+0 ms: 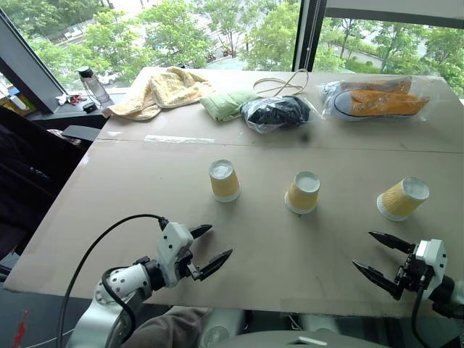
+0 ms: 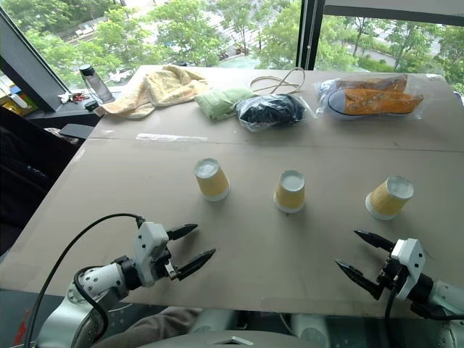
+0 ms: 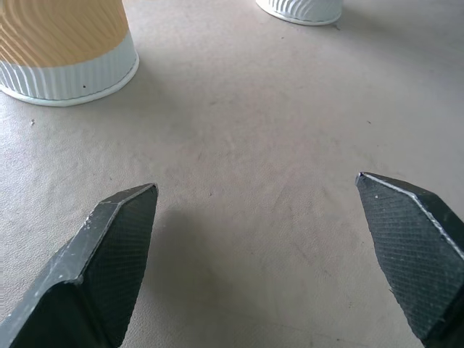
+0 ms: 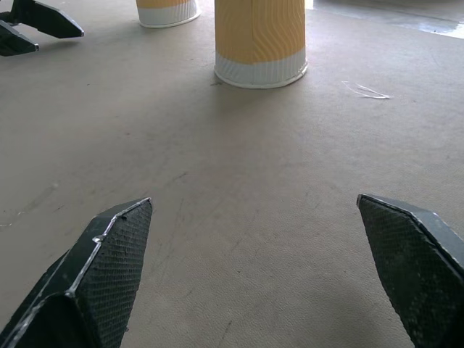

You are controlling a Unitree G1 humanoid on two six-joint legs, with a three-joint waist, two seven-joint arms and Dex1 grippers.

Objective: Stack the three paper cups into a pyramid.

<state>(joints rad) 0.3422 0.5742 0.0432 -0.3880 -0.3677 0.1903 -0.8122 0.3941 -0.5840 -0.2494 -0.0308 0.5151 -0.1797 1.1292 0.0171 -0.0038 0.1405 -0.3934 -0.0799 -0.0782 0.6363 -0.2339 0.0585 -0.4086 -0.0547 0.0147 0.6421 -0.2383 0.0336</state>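
Three yellow paper cups stand upside down, apart from one another, in a row across the brown table (image 1: 145,188): the left cup (image 1: 224,180), the middle cup (image 1: 302,192) and the right cup (image 1: 402,199), which looks slightly tilted. My left gripper (image 1: 220,241) hovers open and empty near the front edge, just short of the left cup (image 3: 65,51). Open and empty too, my right gripper (image 1: 362,249) sits at the front right, below the right cup. The right wrist view looks past the middle cup (image 4: 259,43) toward the left cup (image 4: 168,11) and the left gripper (image 4: 36,25).
Along the table's far side lie a yellow towel (image 1: 156,90), a green cloth (image 1: 225,104), a black item in a bag (image 1: 275,112), a cable (image 1: 286,81) and bagged orange shoes (image 1: 377,98). A water bottle (image 1: 90,83) stands on the sill at far left.
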